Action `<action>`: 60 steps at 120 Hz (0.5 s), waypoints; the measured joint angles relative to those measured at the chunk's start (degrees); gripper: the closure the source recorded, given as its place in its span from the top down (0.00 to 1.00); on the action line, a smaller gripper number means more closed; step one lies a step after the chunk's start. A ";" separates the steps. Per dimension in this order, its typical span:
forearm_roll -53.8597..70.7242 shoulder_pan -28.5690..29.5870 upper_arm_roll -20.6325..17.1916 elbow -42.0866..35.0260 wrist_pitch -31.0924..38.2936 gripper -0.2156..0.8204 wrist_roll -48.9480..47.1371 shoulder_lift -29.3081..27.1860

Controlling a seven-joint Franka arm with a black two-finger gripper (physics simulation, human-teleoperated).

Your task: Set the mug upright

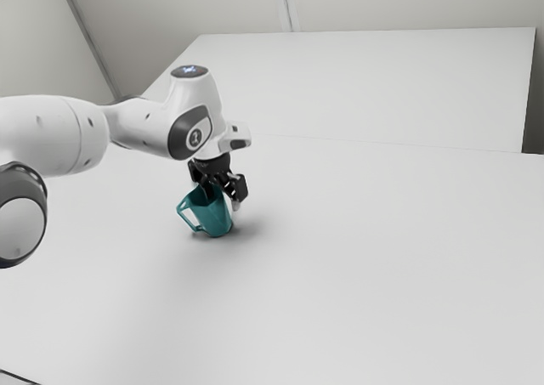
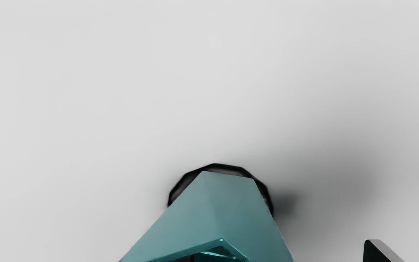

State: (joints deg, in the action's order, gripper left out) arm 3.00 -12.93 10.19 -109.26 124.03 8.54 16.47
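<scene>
Leaning a little on the desk (image 1: 357,257), the teal mug (image 1: 216,218) has its handle (image 1: 185,218) toward the exterior view's left. The fingers (image 1: 224,200) stand well apart, gripping nothing: one seems to dip into the mug's mouth, the other hangs outside, clear of the wall. The arm's (image 1: 140,126) round emblem (image 1: 195,137) is too small to read.
</scene>
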 joint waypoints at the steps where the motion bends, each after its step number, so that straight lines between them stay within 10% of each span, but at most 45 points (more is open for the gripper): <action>1: 0.01 0.00 0.00 0.02 -0.02 0.70 0.00 -0.05; 60: -0.92 -0.04 0.18 0.66 -5.37 0.78 0.24 -9.95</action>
State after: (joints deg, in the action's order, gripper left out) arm 2.08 -12.96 10.38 -108.60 118.66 8.78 6.52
